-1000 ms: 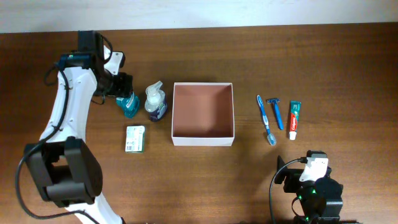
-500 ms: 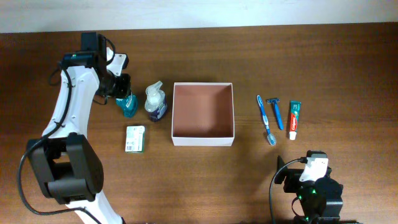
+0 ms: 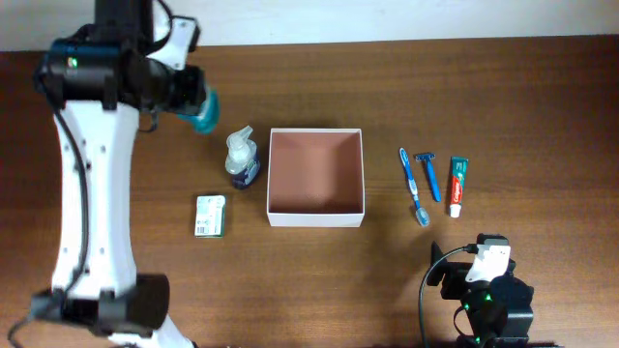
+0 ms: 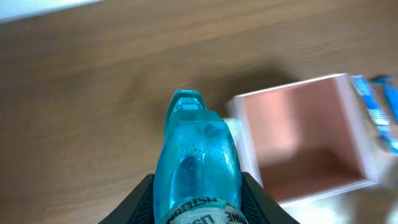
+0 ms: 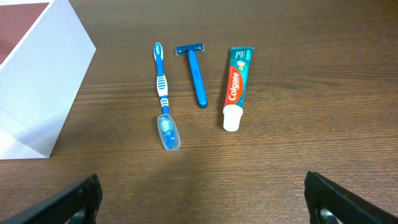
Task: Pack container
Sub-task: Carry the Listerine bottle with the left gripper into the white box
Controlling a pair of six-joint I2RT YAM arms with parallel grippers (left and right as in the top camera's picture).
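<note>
Holding, left fingers: closed on both sides of the blue bottle, up over the worktop (wrist view blurred).
Packet: green-and-white, lying flat, left of the container's front corner.
Pump bottle: upright, just beside the container's left wall.
Container: white box at mid-worktop, open top, pinkish-brown inside.
Toothbrush, razor, toothpaste: side by side, right of the container and apart from it.
Right fingers: spread wide, holding nothing, low at the worktop's front right.
</note>
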